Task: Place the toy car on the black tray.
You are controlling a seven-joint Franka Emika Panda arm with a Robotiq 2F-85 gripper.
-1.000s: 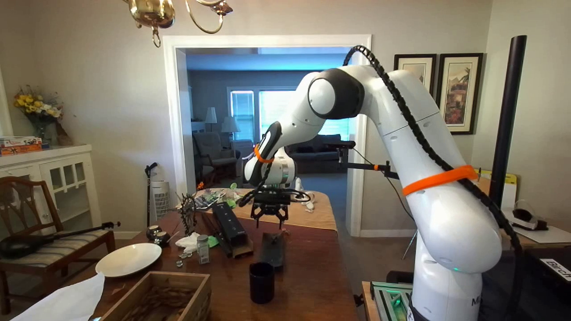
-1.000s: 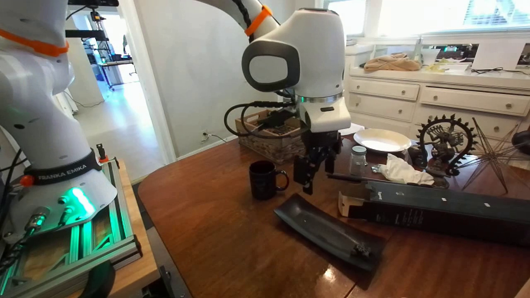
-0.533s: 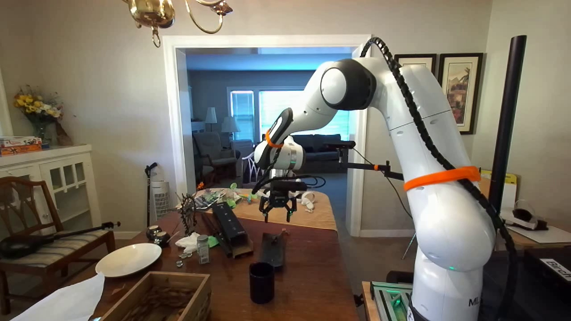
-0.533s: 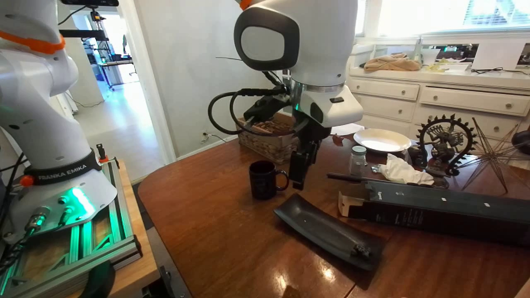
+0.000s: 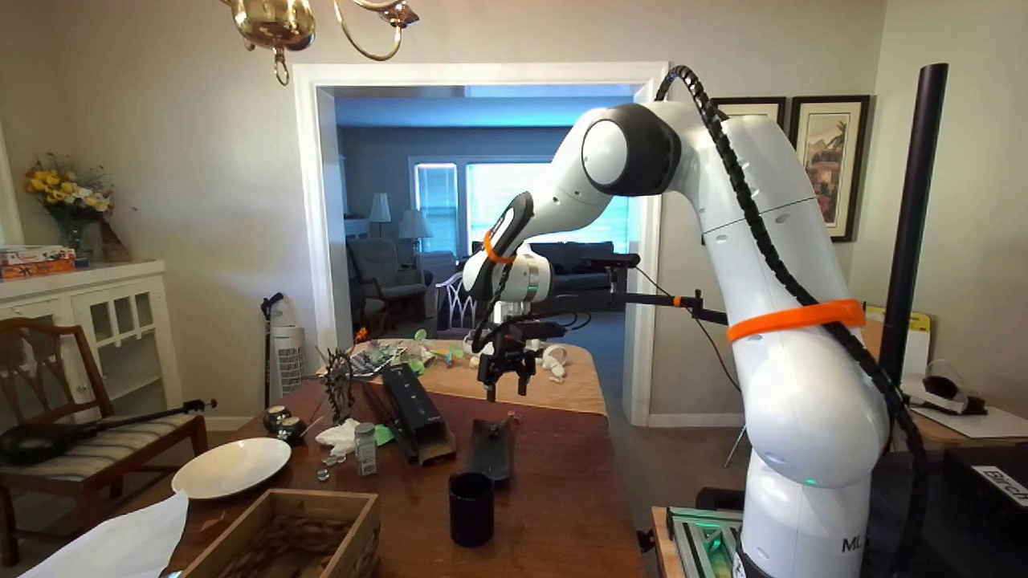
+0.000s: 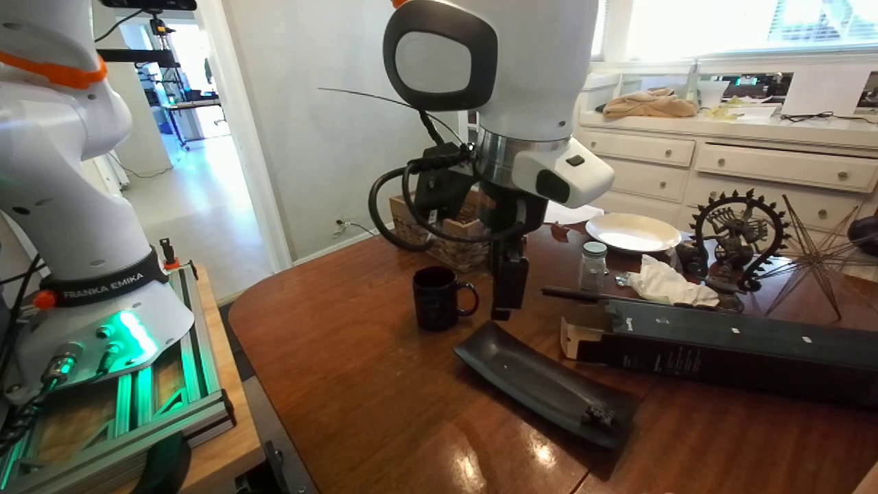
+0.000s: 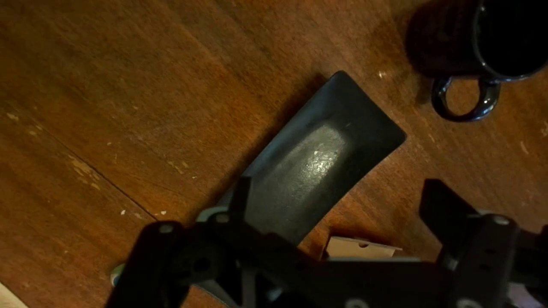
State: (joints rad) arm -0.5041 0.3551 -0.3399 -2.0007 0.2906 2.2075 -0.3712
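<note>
The black tray [image 6: 528, 374] is long and curved and lies on the wooden table; it also shows in an exterior view [image 5: 488, 467] and in the wrist view [image 7: 299, 188]. A small dark, metallic-looking thing [image 6: 598, 415], possibly the toy car, lies in one end of the tray; its details are too small to tell. In the wrist view that end is hidden behind the gripper. My gripper [image 5: 507, 392] is open and empty above the table, near the tray. In the wrist view its fingertips [image 7: 338, 186] are wide apart, one overlapping the tray's edge.
A dark mug [image 6: 435, 302] stands beside the tray's near end. A long black box [image 6: 713, 350] lies on its other side, open end towards the tray. A wicker basket [image 6: 439, 240], a glass jar [image 6: 593, 267], a white plate [image 6: 634, 232] and a statue [image 6: 734, 247] stand further off.
My gripper has shifted right and slightly up in an exterior view, and the wrist has turned. The fingers stay open. The tray and the small thing in it have not moved.
</note>
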